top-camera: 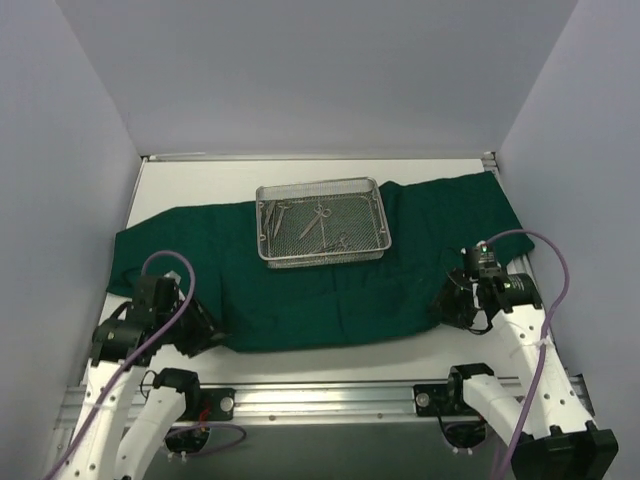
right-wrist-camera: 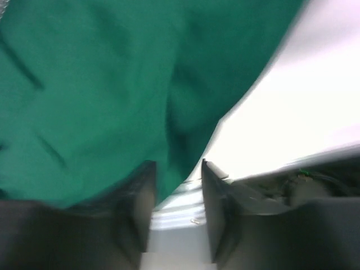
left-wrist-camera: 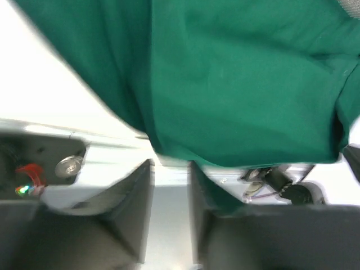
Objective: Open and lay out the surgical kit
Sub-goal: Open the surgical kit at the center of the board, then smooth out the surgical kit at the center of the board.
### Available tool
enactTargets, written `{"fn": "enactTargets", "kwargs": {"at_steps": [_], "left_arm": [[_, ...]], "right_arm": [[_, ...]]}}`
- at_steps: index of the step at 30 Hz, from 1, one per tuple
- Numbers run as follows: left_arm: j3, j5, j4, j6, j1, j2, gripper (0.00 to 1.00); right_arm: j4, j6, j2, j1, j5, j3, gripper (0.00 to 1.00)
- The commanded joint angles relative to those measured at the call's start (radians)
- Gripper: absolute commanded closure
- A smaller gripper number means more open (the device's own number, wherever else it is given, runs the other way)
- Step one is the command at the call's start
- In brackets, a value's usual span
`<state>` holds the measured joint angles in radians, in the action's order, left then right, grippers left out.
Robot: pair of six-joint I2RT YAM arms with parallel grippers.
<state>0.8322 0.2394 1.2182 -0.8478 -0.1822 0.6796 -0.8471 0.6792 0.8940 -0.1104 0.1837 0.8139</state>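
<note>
The dark green drape (top-camera: 300,300) lies spread across the white table. The silver wire-mesh tray (top-camera: 378,215) stands on its far middle with several steel instruments (top-camera: 315,222) inside. My left gripper (top-camera: 208,335) is at the drape's near left edge. In the left wrist view the left gripper (left-wrist-camera: 170,169) is open, with the drape (left-wrist-camera: 236,84) hem just beyond the tips and a fold along the right finger (left-wrist-camera: 198,191). My right gripper (top-camera: 442,305) is at the near right corner. In the right wrist view the right gripper (right-wrist-camera: 177,169) is open, with the drape (right-wrist-camera: 84,84) edge reaching between its tips.
A bare white table strip (top-camera: 330,352) runs between the drape and the aluminium rail (top-camera: 320,400) at the near edge. Grey enclosure walls (top-camera: 60,150) stand close on left, right and back. Purple cables (top-camera: 550,260) loop off both arms.
</note>
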Motion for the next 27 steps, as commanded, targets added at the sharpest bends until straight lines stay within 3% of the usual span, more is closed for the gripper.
{"fn": "enactTargets", "kwargs": {"at_steps": [1,4,11,15,21,23,24,27], "left_arm": [[-0.018,0.000,0.145,-0.022,0.007,-0.092,0.52],[0.043,-0.020,0.130,0.024,0.007,-0.060,0.37],[0.362,-0.134,0.029,0.226,0.009,0.323,0.29],[0.506,-0.155,-0.026,0.294,0.012,0.523,0.27],[0.663,-0.120,-0.077,0.348,0.027,0.737,0.27],[0.679,-0.098,-0.103,0.360,0.027,0.770,0.27],[0.677,-0.089,-0.109,0.363,0.027,0.778,0.27],[0.670,-0.077,-0.120,0.378,0.030,0.817,0.27]], "right_arm": [[-0.129,-0.015,0.000,0.021,-0.072,-0.018,0.57],[-0.089,-0.036,0.063,0.020,-0.075,0.039,0.30],[-0.020,-0.154,0.321,0.038,-0.288,0.359,0.13],[0.028,-0.205,0.491,0.100,-0.337,0.487,0.13],[0.144,-0.257,0.741,0.147,-0.389,0.611,0.27],[0.190,-0.273,0.813,0.147,-0.391,0.668,0.36],[0.201,-0.276,0.835,0.149,-0.389,0.685,0.46],[0.201,-0.280,0.927,0.147,-0.389,0.764,0.63]]}}
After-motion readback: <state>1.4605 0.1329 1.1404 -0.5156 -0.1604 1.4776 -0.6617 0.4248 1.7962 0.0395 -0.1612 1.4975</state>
